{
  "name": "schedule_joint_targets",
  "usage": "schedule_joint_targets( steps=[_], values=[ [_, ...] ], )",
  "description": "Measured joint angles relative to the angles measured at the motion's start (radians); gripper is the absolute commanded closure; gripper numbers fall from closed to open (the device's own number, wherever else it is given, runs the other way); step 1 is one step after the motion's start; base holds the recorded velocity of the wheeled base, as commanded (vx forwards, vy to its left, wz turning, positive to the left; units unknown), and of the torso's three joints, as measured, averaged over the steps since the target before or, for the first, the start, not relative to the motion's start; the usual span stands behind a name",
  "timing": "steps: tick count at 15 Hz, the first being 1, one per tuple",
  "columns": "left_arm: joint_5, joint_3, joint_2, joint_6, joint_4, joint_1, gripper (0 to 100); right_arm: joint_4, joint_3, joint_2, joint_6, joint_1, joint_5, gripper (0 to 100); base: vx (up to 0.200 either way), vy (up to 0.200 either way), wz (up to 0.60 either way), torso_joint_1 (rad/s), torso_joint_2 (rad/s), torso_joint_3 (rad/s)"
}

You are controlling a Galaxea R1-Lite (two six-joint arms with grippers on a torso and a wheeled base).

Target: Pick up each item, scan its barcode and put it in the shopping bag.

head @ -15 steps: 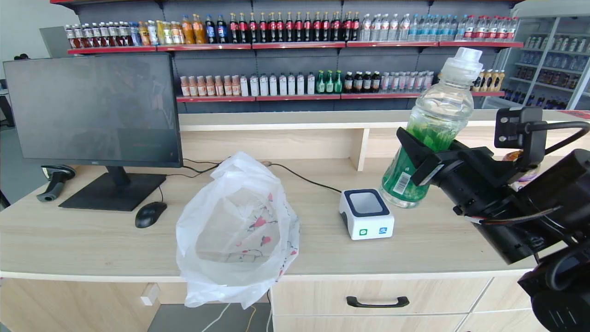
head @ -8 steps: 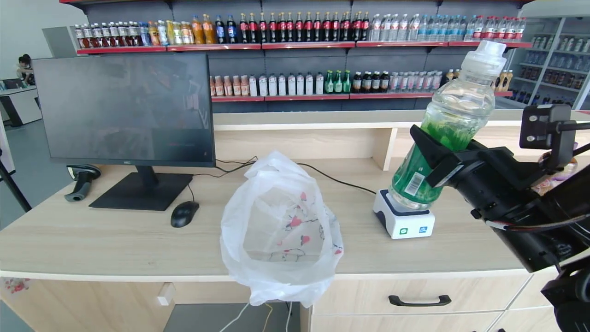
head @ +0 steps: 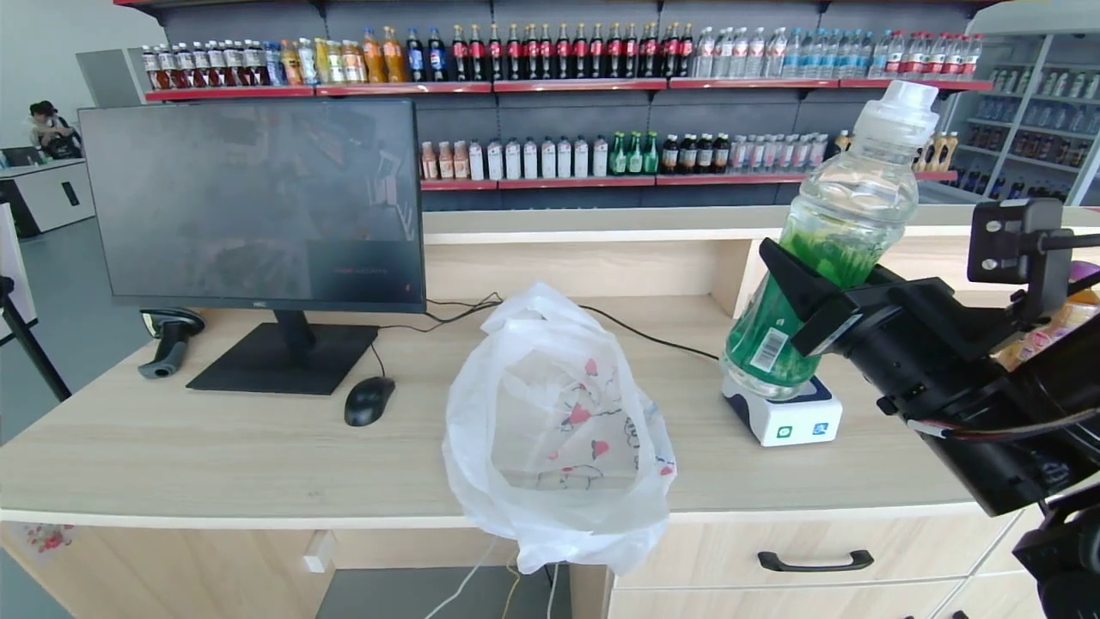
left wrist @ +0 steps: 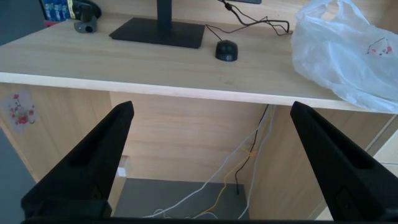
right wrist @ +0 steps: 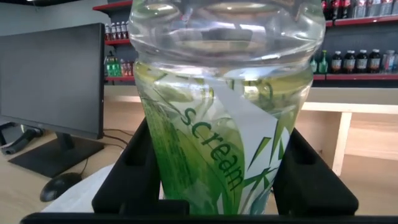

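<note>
Here, from the head, the right pincer [head: 812, 297] grips the green bottle [head: 829, 232] tilted over the scanner [head: 795, 419], likely to offer its barcode [head: 767, 348]; the shopping bag [head: 559, 430] gapes beside it on the table [head: 215, 447], ready. Left wrist: the left pincer [left wrist: 211, 109] hangs wide, empty, in front of the table edge. Right wrist: fingers [right wrist: 134, 168] clamp the bottle's waist.

The right claw [right wrist: 222, 168] grips the green-labelled bottle [right wrist: 224, 81] before a monitor [right wrist: 53, 78].

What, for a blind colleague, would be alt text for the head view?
The right gripper holds a tilted green-labelled bottle over the white scanner on a wooden counter. An open plastic shopping bag stands to the scanner's left, then a mouse and dark monitor.
</note>
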Motion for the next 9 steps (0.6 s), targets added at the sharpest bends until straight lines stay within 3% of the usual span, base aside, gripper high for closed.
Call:
schedule_joint_targets(
  steps=[2, 9],
  values=[
    [0.0, 0.0, 0.0, 0.0, 0.0, 0.002, 0, -0.001, 0.0, -0.001, 0.0, 0.002, -0.001, 100, 0.2, 0.0, 0.0, -0.017, 0.0, 0.005],
    [0.0, 0.0, 0.0, -0.001, 0.001, 0.0, 0, -0.005, 0.015, -0.003, -0.001, 0.021, 0.001, 100, 0.0, 0.0, 0.0, 0.0, 0.0, 0.0]
  ],
)
